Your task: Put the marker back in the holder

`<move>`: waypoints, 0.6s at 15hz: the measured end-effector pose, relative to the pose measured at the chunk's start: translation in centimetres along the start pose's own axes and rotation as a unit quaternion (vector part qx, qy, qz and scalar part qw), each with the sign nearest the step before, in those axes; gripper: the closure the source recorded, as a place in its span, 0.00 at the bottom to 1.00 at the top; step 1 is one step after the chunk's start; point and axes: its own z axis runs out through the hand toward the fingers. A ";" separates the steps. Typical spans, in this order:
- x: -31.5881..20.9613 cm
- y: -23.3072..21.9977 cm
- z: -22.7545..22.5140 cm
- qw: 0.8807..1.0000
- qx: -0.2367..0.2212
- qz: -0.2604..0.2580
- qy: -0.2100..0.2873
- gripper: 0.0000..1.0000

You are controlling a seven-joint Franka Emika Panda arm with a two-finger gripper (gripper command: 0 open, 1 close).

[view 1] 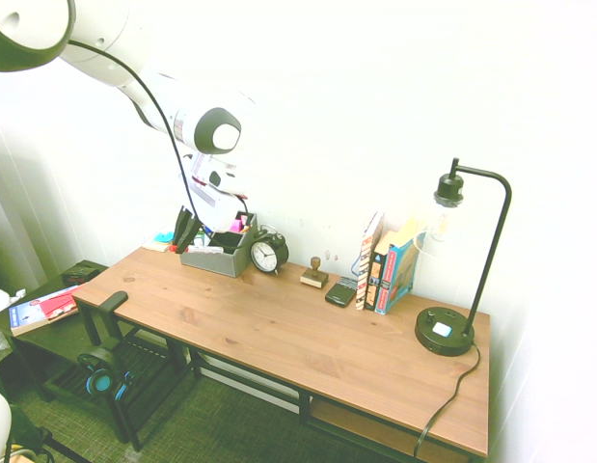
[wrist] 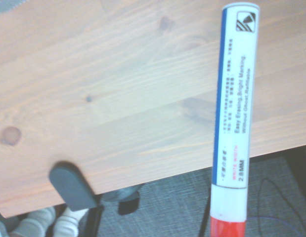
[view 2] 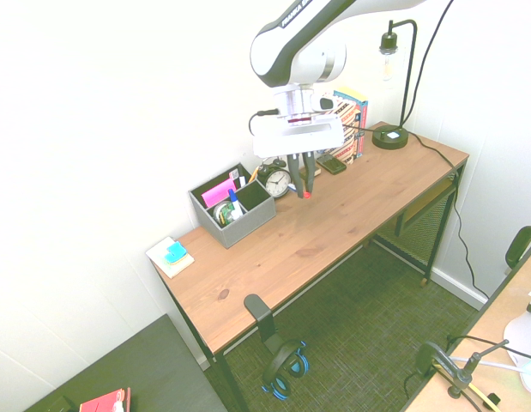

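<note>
My gripper point(view 2: 302, 178) hangs over the wooden desk point(view 2: 334, 223), shut on the marker point(wrist: 235, 123). The white barrel with its blue stripe and print runs down the right side of the wrist view, and the red cap point(view 2: 307, 195) shows just under the fingers. The holder point(view 2: 235, 215), a grey box with pink notes and pens inside, stands at the back of the desk, a short way to the side of the gripper. In the first exterior view the dark fingers point(view 1: 187, 231) hang beside the holder point(view 1: 219, 257), and the marker itself is hard to make out there.
A round black alarm clock point(view 2: 278, 180) stands right behind the gripper, next to the holder. Books point(view 1: 387, 265), a phone point(view 1: 340, 290), a small stamp point(view 1: 314, 275) and a black lamp point(view 1: 447, 328) line the back. Sticky notes point(view 2: 171, 255) lie at the desk's end. Headphones point(view 2: 284, 371) hang from a hook at the front edge.
</note>
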 end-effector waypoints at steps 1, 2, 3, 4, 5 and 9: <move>-0.5 -0.8 0.2 0.999 0.007 0.028 -0.018 1.00; -0.9 -1.7 0.4 0.998 0.015 0.052 -0.040 1.00; -1.3 -2.7 0.3 0.995 0.027 0.068 -0.063 1.00; -1.4 -3.7 0.1 0.993 0.038 0.075 -0.081 1.00; -1.3 -4.7 -0.1 0.992 0.047 0.077 -0.092 1.00; 0.6 -7.7 -0.2 0.988 0.066 0.082 -0.112 1.00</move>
